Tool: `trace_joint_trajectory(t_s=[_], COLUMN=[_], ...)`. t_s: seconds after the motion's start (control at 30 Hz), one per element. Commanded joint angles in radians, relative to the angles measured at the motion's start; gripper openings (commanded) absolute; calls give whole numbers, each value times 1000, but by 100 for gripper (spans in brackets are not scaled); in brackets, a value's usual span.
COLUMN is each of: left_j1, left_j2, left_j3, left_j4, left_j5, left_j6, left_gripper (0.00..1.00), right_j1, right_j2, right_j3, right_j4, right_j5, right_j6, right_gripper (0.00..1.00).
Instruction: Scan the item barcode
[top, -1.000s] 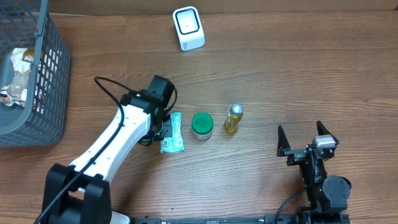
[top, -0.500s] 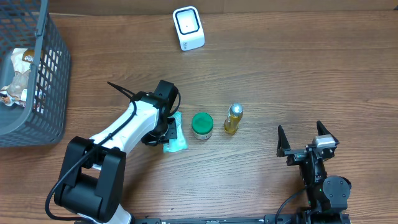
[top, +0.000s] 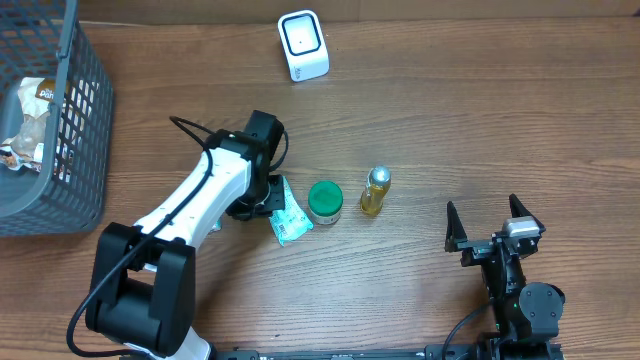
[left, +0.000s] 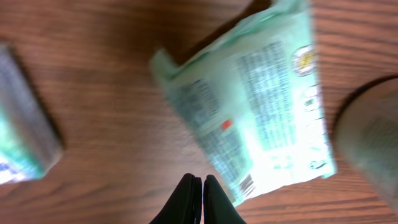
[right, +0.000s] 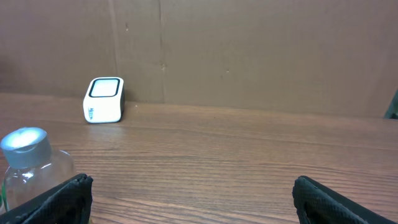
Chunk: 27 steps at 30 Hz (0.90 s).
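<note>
1. Left wrist view shows the left gripper (left: 198, 182) with its two black fingers (left: 186, 202) pressed tight together. Nothing can be seen between them.
2. The green packet (left: 249, 118) lies just past the fingertips and a little to the right, on the wooden table (left: 93, 74). Its side with small print faces up. The print is too blurry to read.
3. From overhead, the packet (top: 290, 222) sits near the middle of the table (top: 450, 120), turned at a slant. The left gripper (top: 264, 198) is right at its far left corner.
4. A jar with a green lid (top: 324, 202) stands just right of the packet. They are so close that I cannot tell if they touch.
5. A small bottle (top: 374, 191) with yellow stuff inside stands right of the jar, with a gap between them.
6. The white scanner (top: 303, 45) stands at the far edge of the table, well apart from the packet.
7. A gray basket (top: 85, 130) with wrappers in it sits at the far left.
8. The right gripper (top: 487, 222) waits at the near right. Its fingers are spread wide and hold nothing.
</note>
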Motion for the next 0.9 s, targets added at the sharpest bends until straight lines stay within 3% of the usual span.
trace_joint_trajectory(t_s=[0.0,0.33,0.47,0.6,0.87], left_j1=[11,-9,-11,-10,35], left_j2=[13,105,114,100,46], left_j3=[12,-16,-9,46,240], left_j4=[-28,90,139,122,-66], left_j5=[-23,11,128,133,-58], left_j6=[8,-49,-11,16,50], left_gripper=[8,9,7,6,7], right_j1=[-2,-2,-2,-2,-2], right_j2=[-8,-8,-8,-8,-8], right_j3=[-10,-10,-10,-10,-10], right_j4=[3,3,3,3,3], right_j5=[8,8,8,8,8], right_j6=[0,0,0,0,0], right_gripper=[100,100,100,100,100])
